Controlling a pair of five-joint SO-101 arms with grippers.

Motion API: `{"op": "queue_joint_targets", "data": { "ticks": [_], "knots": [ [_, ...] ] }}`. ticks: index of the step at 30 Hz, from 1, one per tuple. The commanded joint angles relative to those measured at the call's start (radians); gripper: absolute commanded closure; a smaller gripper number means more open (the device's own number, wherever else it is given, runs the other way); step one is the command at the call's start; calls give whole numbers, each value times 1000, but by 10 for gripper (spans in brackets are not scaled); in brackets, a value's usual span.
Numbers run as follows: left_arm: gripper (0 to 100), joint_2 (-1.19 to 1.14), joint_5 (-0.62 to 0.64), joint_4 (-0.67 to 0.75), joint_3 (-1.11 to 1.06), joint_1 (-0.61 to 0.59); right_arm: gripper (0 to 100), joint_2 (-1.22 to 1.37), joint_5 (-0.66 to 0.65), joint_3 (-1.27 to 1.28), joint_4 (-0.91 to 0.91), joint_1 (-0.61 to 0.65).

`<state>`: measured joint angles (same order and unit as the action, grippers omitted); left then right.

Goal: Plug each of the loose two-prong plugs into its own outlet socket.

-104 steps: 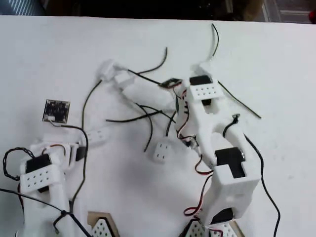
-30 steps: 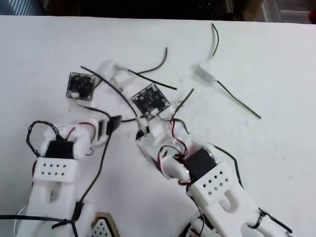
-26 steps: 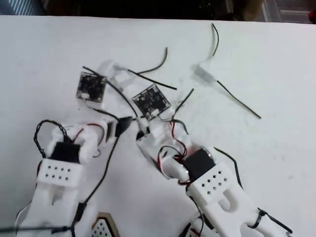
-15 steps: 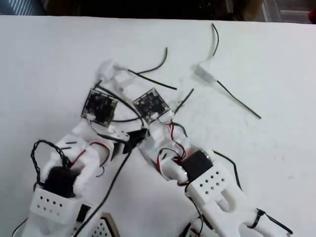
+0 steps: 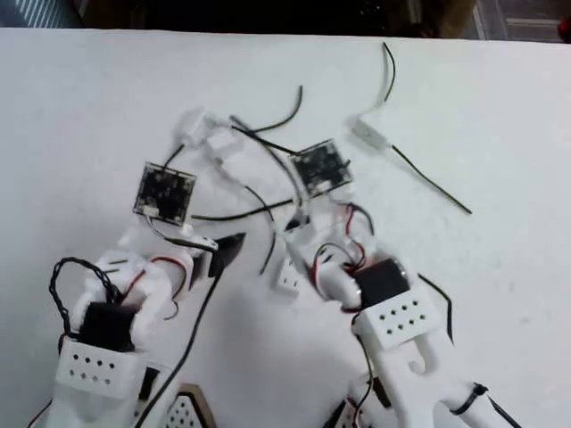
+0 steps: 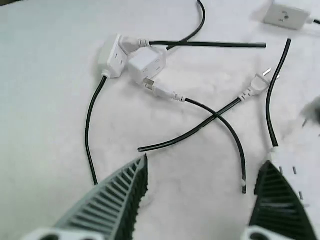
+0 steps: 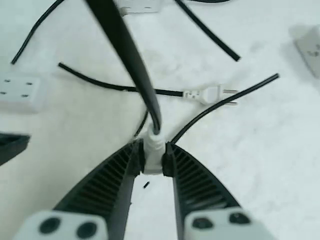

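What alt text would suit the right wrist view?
The right end effector is shut on a white plug, its black cord rising away, over a white table. Farther off lie a loose two-prong plug, other black cords and a white outlet.

The left pincer (image 6: 206,160) has its fingers spread, with bare desk (image 6: 45,130) between them. Ahead, two crossed black cables (image 6: 216,116) bar the path to the socket cluster (image 6: 131,57). The right pincer (image 7: 153,146) is clamped on a plug (image 7: 152,150), whose cable (image 7: 125,45) rises across the approach. A loose plug (image 7: 207,93) lies just beyond. Open desk remains toward the far corners.
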<state>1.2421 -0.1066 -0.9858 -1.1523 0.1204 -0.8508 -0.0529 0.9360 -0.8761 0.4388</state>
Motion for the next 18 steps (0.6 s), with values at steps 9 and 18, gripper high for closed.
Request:
{"op": "queue_joint_targets", "data": {
  "ticks": [9, 18],
  "knots": [
    [660, -31, -66, 2, -46, 191, 981, -15, 84, 41, 186, -248],
    [660, -568, -35, 64, 181, 308, 981, -13, 176, 55, 252, -360]
  ]
}}
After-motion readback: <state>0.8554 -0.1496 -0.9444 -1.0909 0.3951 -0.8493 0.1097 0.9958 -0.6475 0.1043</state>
